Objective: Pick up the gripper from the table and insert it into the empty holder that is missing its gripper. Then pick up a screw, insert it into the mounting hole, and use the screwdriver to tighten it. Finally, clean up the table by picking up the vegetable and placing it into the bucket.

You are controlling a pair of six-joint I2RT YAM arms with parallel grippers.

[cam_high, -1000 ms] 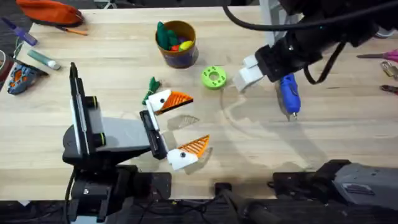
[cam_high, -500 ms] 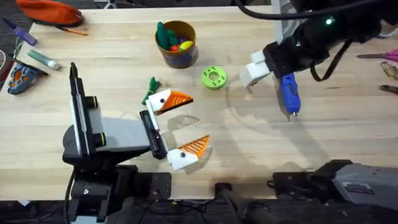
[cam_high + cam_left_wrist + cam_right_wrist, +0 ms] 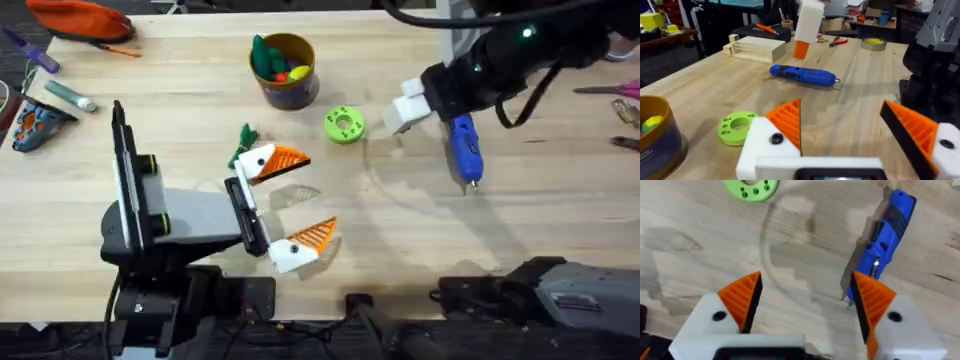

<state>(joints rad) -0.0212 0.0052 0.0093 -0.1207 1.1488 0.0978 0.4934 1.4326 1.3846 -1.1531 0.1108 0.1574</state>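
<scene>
Right gripper [image 3: 400, 108] shifted slightly right, beside screwdriver [image 3: 464, 148]

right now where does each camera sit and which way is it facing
overhead: fixed above the arm bases, looking down and forward over the table; shows the left hand and the right arm over the screwdriver.
left wrist: on the left arm, looking across the table at the screwdriver and green ring; its own orange pads show.
right wrist: on the right arm, looking down at the screwdriver and ring; right hand open.
shared: all three show the screwdriver and ring.
</scene>
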